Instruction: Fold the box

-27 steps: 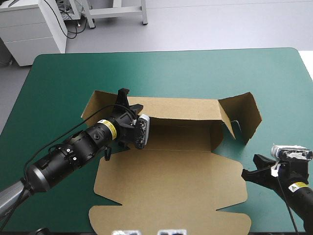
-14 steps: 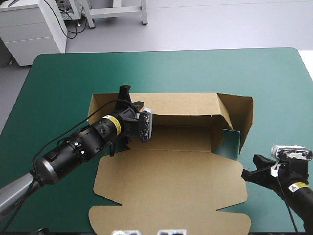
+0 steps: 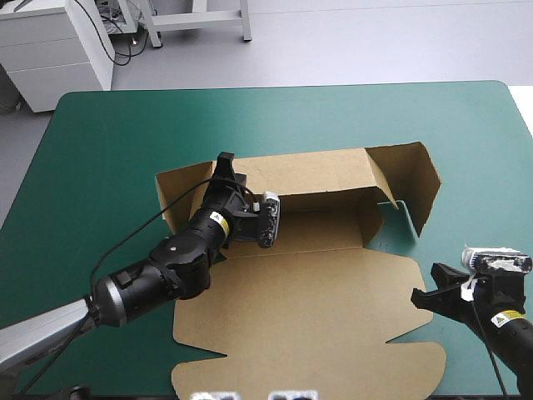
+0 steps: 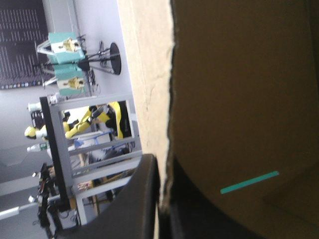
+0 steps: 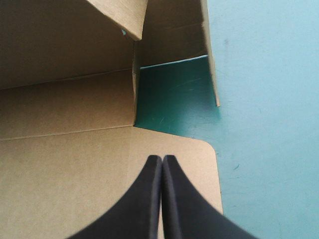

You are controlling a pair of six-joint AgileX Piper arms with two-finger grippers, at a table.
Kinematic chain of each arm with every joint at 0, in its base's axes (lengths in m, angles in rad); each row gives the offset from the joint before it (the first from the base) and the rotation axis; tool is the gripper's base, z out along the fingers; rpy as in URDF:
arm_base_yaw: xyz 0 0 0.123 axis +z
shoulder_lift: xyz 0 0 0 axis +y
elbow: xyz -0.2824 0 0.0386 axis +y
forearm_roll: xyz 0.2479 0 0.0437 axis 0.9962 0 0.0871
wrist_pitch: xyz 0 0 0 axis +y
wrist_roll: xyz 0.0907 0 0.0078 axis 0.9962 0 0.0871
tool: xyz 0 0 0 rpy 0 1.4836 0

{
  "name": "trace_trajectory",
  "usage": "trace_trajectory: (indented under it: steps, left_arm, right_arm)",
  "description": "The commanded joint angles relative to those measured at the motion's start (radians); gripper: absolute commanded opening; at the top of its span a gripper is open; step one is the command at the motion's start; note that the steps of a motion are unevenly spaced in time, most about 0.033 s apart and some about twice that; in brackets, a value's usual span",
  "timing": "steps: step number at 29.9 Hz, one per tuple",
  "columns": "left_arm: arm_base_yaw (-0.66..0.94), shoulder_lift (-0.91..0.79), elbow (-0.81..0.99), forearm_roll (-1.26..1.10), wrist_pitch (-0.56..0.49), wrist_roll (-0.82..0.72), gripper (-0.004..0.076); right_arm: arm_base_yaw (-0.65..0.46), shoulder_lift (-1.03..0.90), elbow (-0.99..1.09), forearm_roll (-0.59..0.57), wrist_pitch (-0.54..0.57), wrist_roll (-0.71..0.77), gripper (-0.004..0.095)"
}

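Note:
The brown box point(image 3: 300, 308) lies mid-table as a cut sheet, its wide lid panel flat toward the front edge. The far wall point(image 3: 316, 171) stands raised, with an end flap point(image 3: 416, 179) angled outward at the right. My left gripper point(image 3: 223, 167) is shut on the far wall near its left end. In the left wrist view the board's edge point(image 4: 172, 74) runs down between the black fingers point(image 4: 144, 199). My right gripper point(image 3: 420, 297) is shut and empty, low over the lid panel's right corner point(image 5: 199, 164), with its fingers meeting in a point point(image 5: 162, 162).
Bare teal-green cover point(image 3: 108, 133) surrounds the box on the left, far and right sides. The lid panel's front edge point(image 3: 308, 387) comes close to the table's front edge. A patch of cover point(image 5: 174, 99) shows between the right end flap and the lid panel.
My left gripper has turned with the far wall in it. The whole sheet has slid right and turned a little, and the right end flap has swung outward. The right arm has stayed put.

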Motion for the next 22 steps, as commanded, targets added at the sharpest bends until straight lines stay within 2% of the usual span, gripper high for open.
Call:
trace_trajectory:
  steps: [1,7,10,14,18,22]
  left_arm:
    - [-0.05,-0.003,-0.017,0.118,0.155,-0.129,-0.0008]
    - [-0.133,0.037,-0.017,0.259,0.307,-0.328,-0.0008]
    - [-0.182,0.06,-0.017,0.333,0.385,-0.371,-0.0008]
    - [-0.224,0.091,-0.017,0.376,0.421,-0.392,-0.0008]
    - [-0.241,0.106,-0.017,0.442,0.486,-0.525,-0.0008]
    - [-0.243,0.108,-0.017,0.513,0.546,-0.564,-0.0008]
  right_arm:
    - [0.003,0.012,-0.034,0.017,-0.046,-0.002,-0.0007]
    - [0.003,0.026,-0.038,0.02,-0.021,0.009,-0.0007]
    - [0.003,0.049,-0.047,0.02,-0.008,0.009,-0.0007]
    - [0.003,0.084,-0.079,0.02,0.007,0.009,-0.0007]
    - [0.003,0.121,-0.127,0.02,0.029,0.015,-0.0006]
    - [0.003,0.18,-0.206,0.016,0.042,0.015,-0.0005]
